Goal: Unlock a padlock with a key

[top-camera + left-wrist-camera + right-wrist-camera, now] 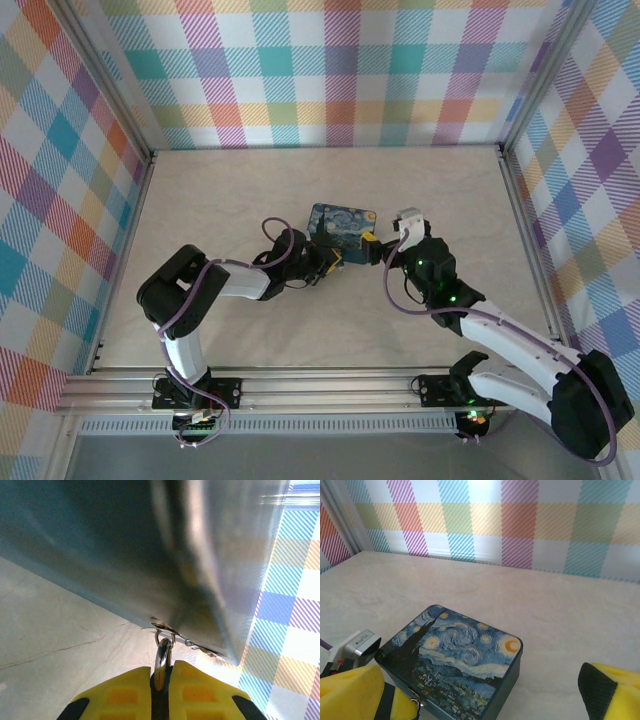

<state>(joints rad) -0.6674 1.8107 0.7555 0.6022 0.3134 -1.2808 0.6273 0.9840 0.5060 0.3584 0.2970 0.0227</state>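
Tin (455,660): glossy rect. box, swirly painted lid.
Your L gripper (161,680): clamped on padlock (162,655), thin silvery loop.
Your R gripper (480,695): fingers wide apart.

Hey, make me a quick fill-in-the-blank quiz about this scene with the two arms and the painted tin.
1. The ____ end effector pinches a silvery loop beside the tin.
2. The right end effector stands wide ____.
3. Its fingers are ____ in colour.
Missing words: left, open, yellow.
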